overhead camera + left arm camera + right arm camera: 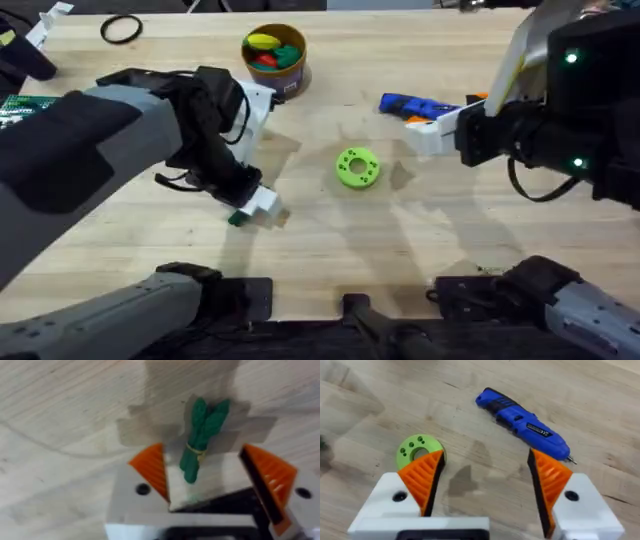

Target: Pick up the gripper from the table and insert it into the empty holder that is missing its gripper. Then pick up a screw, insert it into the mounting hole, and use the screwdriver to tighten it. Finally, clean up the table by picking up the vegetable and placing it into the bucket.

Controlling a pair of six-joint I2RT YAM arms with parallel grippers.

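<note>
Vegetable [201,435], frame center: prob. light, firm toy; grab at yellow band. Left gripper [210,477] jaws apart around it; right gripper [485,480] jaws apart, empty.

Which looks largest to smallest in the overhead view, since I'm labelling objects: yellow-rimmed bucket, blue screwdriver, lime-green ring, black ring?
1. Blue screwdriver, partly hidden by the right arm.
2. Yellow-rimmed bucket, close to it.
3. Lime-green ring and black ring: too alike to rank.

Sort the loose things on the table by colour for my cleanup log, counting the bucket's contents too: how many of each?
Green: 3, vegetable, lime ring, toy in bucket
Blue: 1, screwdriver
Black: 1, ring
Yellow: 1, toy in bucket
Red: 1, toy in bucket
Total: 7
</note>
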